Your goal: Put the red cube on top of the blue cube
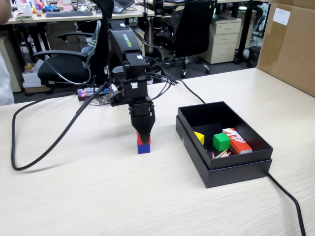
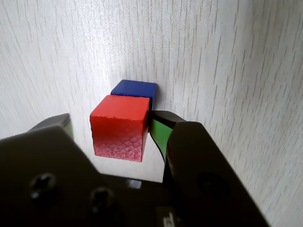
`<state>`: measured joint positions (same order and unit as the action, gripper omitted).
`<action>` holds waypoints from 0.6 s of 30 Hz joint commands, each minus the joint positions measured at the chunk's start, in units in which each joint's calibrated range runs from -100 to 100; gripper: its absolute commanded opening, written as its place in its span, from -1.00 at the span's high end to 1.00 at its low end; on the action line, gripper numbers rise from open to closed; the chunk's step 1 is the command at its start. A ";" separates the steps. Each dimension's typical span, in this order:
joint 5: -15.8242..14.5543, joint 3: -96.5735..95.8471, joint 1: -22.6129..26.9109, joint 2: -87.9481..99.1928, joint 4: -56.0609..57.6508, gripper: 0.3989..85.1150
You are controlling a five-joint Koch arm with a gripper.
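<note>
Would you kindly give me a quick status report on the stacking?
Gripper open around red cube. Red cube directly over blue cube, seemingly resting on it. Nothing in the way.

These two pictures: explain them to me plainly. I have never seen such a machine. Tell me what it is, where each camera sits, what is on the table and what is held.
The black machine is a small robot arm standing on a pale wooden table. One picture comes from a camera standing beside the table; the other from a camera riding on the arm's wrist, looking down past its hand. The hand holds nothing, its fingers open around the red cube, which rests on the blue cube. To the right in the fixed view stands an open black box with a yellow piece, a green cube and an orange-red box inside.
</note>
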<state>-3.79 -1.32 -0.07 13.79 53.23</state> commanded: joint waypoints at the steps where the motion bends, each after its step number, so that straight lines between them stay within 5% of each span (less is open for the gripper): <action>1: 0.39 1.96 0.05 0.84 -1.53 0.02; 8: 0.68 1.96 0.05 5.55 -0.66 -0.06; 18: 1.51 -8.56 0.49 37.22 -0.49 -0.08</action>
<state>-2.81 -10.63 0.37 40.58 53.23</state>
